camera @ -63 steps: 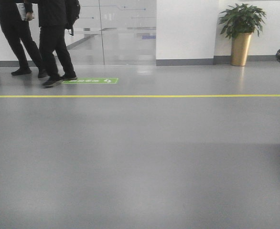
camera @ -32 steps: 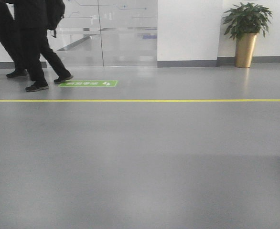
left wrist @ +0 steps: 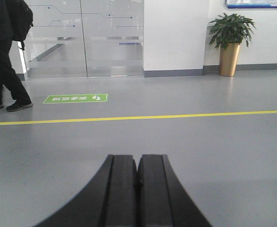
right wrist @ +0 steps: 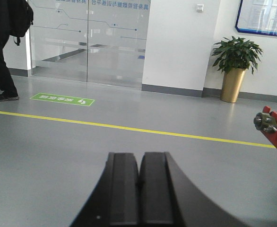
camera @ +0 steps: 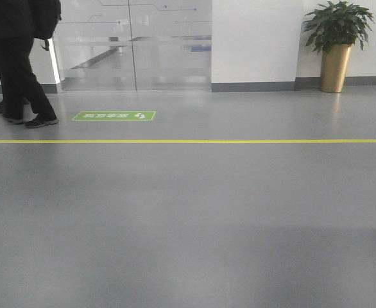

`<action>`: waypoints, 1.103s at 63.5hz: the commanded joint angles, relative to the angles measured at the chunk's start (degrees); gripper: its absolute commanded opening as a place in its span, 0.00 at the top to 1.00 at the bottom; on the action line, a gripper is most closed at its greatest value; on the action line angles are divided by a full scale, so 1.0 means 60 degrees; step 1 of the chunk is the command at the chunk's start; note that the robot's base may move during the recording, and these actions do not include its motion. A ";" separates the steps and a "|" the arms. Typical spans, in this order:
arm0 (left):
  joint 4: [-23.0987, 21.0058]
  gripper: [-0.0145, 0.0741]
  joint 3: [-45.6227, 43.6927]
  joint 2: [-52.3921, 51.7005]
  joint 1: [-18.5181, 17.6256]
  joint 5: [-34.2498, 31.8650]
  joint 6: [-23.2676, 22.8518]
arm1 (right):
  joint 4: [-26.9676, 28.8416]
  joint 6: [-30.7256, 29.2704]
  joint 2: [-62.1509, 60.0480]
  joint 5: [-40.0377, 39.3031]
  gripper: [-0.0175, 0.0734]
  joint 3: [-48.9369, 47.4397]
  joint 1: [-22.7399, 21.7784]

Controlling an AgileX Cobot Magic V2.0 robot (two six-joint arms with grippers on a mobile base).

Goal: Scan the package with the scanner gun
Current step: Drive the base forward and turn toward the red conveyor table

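Left pincer (left wrist: 137, 163) and right pincer (right wrist: 139, 163) both clenched on nothing, pointed level over open floor (camera: 188, 224), which looks like a stowed transit pose, since neither package nor scanner shows in any view yet.

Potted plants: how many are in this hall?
1: the potted plant stands by the white wall at far right, beyond the yellow floor line. Others could be out of frame.
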 commanded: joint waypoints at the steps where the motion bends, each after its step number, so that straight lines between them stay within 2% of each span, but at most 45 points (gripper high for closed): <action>1: 0.0009 0.96 0.0003 -0.0051 0.0014 -0.0180 -0.0051 | -0.0060 0.0008 -0.0035 -0.0115 0.99 0.0000 0.0017; 70: 0.0009 0.96 0.0003 -0.0051 0.0014 -0.0180 -0.0051 | -0.0060 0.0008 -0.0035 -0.0115 0.99 0.0000 0.0017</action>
